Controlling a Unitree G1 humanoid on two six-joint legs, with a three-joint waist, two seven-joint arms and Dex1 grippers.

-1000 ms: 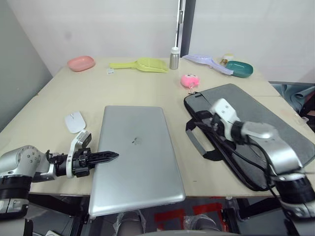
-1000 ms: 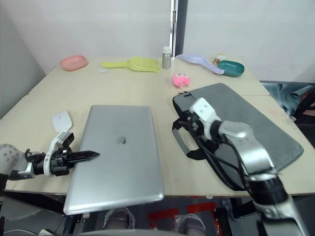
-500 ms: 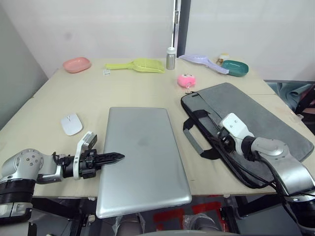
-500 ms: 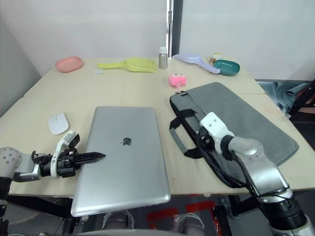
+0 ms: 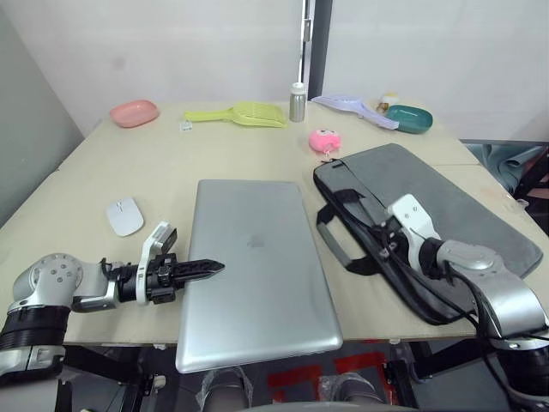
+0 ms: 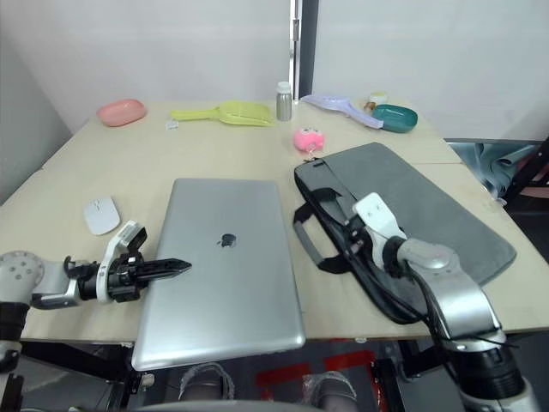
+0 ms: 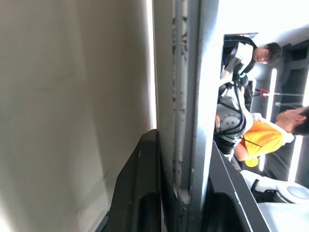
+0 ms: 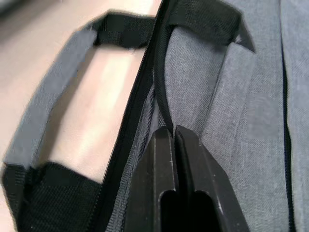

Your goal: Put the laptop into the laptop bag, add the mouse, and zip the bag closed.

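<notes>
left fingers (image 5: 206, 268) clamped on the laptop (image 5: 257, 266) edge, right fingers (image 8: 175, 137) pinched on the laptop bag (image 5: 446, 223) rim

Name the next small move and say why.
Probably lift the right gripper to pull the bag's top edge up and open. Its fingers are pinched shut on the zipper edge, the left gripper clamps the laptop's edge, and the laptop lies outside the bag.
</notes>
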